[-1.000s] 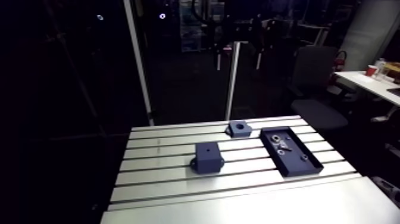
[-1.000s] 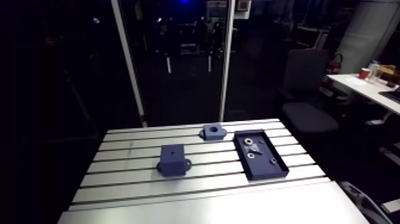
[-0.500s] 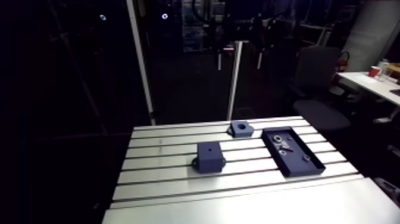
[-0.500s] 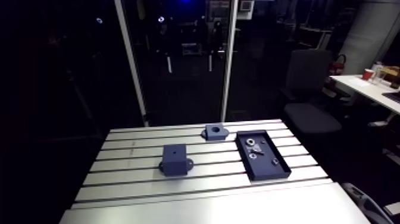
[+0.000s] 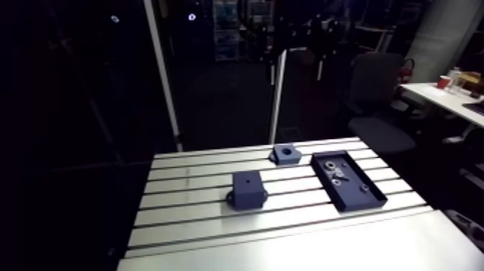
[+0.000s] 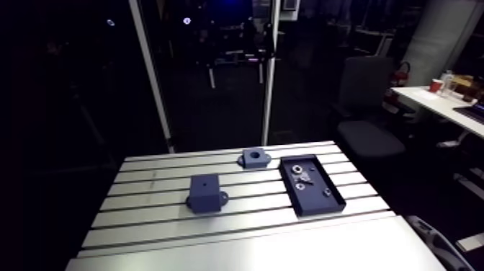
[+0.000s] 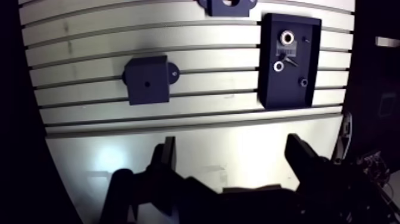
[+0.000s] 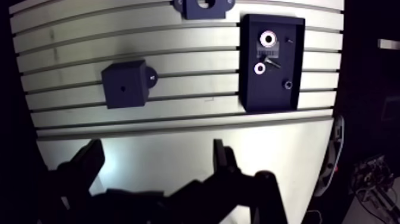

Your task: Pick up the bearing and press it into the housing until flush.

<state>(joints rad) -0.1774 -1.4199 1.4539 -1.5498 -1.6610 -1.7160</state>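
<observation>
While the end effector [image 7: 234, 159] hangs over bare worktop [image 7: 89, 36] off the near end of the dark tray [image 7: 286, 95], its 2 fingers [image 7: 168, 158] stand wide apart with nothing between them. Nothing has been picked up yet.

Inside the tray, at its far end, lies the bearing [image 7: 287, 39], the largest of 3 bright rings. A smaller ring [image 7: 278, 66] sits near the tray's middle, with a thin dark part I cannot make out touching or just beside it. The smallest ring [image 7: 303, 82] lies toward the tray's near end. Just off the tray's far corner stands a dark block with a round bore [image 5: 282, 157], which I take for the housing. A second dark block [image 7: 146, 79], cube-shaped with 1 small hole on top, sits well apart from the tray's long side.

To my eye the bearing is a small steel ring: stiff, smooth, dense for its size, and likely to slip if pinched off-centre. I would take it across the outer rim, fingers square to it and the ring level, so it goes to the bore flat. The tray wall stands close on 1 side, which leaves little room for a finger there. A tilted ring would probably jam at the bore's mouth and not seat flush.
</observation>
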